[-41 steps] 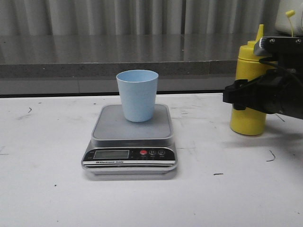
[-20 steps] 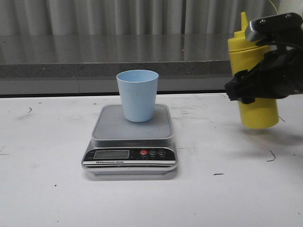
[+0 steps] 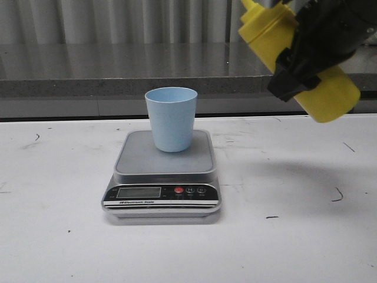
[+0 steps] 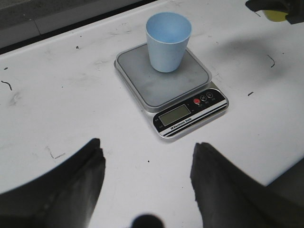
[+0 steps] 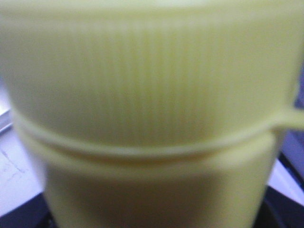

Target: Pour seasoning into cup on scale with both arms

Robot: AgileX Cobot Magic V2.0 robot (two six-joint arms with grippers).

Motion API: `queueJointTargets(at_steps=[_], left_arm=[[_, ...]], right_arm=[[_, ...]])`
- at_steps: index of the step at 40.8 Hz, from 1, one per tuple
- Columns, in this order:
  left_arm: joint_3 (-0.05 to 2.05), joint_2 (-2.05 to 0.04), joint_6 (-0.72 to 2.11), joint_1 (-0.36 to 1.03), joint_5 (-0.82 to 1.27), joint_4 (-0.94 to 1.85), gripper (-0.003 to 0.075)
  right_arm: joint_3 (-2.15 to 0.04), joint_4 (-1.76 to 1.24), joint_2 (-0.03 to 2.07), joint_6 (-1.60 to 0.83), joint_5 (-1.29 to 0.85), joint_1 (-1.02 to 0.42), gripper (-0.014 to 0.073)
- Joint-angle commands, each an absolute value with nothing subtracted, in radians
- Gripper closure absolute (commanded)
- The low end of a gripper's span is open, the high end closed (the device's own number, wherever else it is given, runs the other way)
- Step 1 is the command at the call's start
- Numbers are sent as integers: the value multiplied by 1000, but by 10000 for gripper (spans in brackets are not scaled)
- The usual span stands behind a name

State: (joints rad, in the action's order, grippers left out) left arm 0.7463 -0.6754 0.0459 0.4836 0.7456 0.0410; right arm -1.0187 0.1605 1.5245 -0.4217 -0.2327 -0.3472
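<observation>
while right fingers (image 3: 306, 59) clamp it, seasoning (image 3: 330, 91) tilts, nozzle up-left, left fingers (image 4: 147, 178) spread

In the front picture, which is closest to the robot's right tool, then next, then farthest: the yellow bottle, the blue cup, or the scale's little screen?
1. Yellow bottle, inside the right tool, held up high.
2. Blue cup, on the scale, left of the tool.
3. Screen, on the scale's front edge, lowest and farthest left.

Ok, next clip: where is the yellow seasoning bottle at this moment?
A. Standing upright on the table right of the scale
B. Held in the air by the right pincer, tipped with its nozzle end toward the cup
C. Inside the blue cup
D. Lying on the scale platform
B: in the front view the seasoning bottle hangs tilted above the table in the right pincer, its top end toward the cup, which stands alone on the scale.
</observation>
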Motion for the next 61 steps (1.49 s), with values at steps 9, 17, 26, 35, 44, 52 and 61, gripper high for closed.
queueJointTargets(at_steps=[9, 17, 26, 35, 44, 52, 61], left_arm=[[773, -675, 42, 491, 673, 53, 321], [773, -675, 42, 491, 673, 53, 321], [773, -675, 42, 491, 673, 53, 321], [773, -675, 42, 491, 673, 53, 321], [773, -675, 42, 491, 673, 53, 321], [773, -675, 42, 491, 673, 53, 321], [773, -675, 42, 491, 673, 53, 321]], right_arm=[[-1285, 494, 1564, -353, -481, -486, 329], [-1404, 924, 1680, -209, -696, -605, 327], [-1427, 1207, 1766, -200, -792, -673, 327], [-1427, 1359, 1787, -202, -799, -673, 327], [-1427, 1453, 1794, -202, -793, -673, 327], [-1427, 1454, 1794, -202, -792, -673, 327], [-1427, 1444, 1794, -194, -792, -673, 327]])
